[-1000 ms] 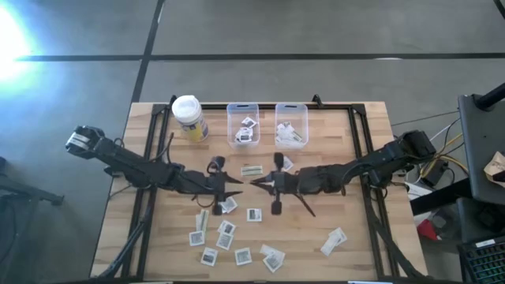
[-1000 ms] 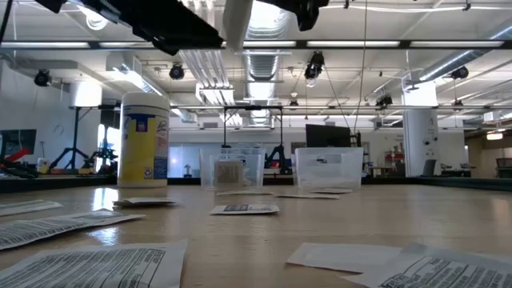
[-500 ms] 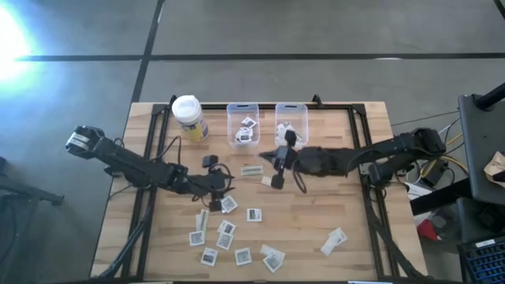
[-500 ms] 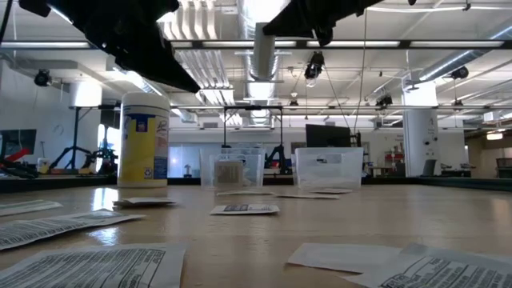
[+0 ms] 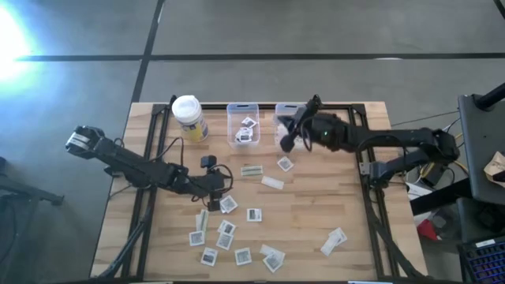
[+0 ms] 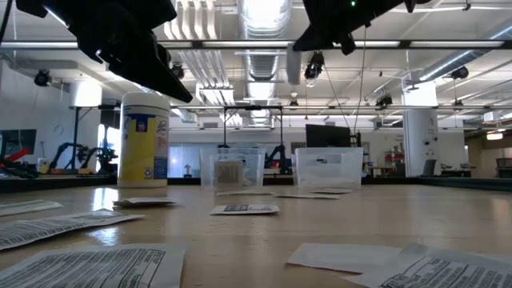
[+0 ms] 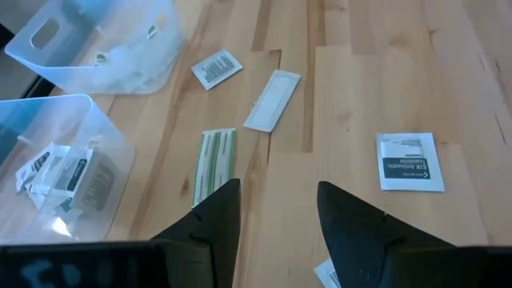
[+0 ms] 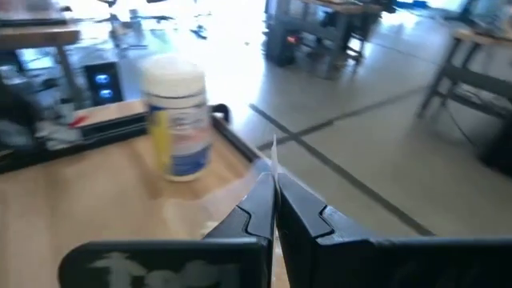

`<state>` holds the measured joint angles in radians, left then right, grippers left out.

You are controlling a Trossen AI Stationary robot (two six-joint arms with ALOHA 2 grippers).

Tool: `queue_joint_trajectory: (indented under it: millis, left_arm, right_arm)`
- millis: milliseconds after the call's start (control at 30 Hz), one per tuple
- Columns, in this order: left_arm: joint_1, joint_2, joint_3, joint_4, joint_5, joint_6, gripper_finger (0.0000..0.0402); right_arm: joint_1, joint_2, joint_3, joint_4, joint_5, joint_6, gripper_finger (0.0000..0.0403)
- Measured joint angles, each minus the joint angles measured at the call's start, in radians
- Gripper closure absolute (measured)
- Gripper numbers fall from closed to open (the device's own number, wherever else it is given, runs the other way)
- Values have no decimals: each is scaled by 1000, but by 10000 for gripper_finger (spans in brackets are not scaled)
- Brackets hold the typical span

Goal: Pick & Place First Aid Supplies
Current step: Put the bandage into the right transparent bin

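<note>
Two dark fingers (image 8: 254, 210) of the right gripper (image 8: 274, 192) are pressed together on a thin white packet (image 8: 274, 160), whose edge stands up between the tips in that wrist view. From above, this right gripper (image 5: 289, 136) hangs over the right clear bin (image 5: 291, 110) at the counter's far edge, its arm reaching in from the right edge.

The left gripper (image 7: 276, 210) has its fingers (image 7: 218, 212) spread apart with nothing between them, bare wood showing in the gap. It hovers above the counter (image 5: 347, 189) near the middle, left of centre (image 5: 215, 188), touching no packet as far as the views show.

Just beyond it on the wood lie a greenish striped strip (image 7: 214, 164), a plain white strip (image 7: 273, 100), a small square packet (image 7: 217, 68) near the bins, and a square packet with a dark patch (image 7: 410, 161). The left clear bin (image 7: 24, 120) already holds several packets.

More packets sit scattered toward the counter's near edge (image 5: 237, 237), with an overlapping pair apart toward the near right corner (image 5: 334, 241). A yellow container with a white lid (image 5: 188, 117) stands at the far edge, left of the bins.
</note>
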<state>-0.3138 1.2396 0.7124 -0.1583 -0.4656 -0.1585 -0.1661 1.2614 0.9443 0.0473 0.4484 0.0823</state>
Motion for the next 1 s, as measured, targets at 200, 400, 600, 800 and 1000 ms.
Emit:
queue_joint_trajectory:
  millis: [200,400,600,800,1000]
  left_arm:
    - [0,0,0,0,0,0,241]
    - [0,0,0,0,0,-2,241]
    - [0,0,0,0,0,-3,241]
    - [0,0,0,0,0,-12,241]
    - [0,0,0,0,0,-19,241]
  right_arm:
    - [-138,-4,0,-81,-4,110,394]
    - [-256,29,-5,-202,-100,263,394]
    - [-325,81,-5,-261,-221,369,394]
    - [-368,160,-6,-262,-373,408,394]
    - [-393,226,-6,-261,-447,434,394]
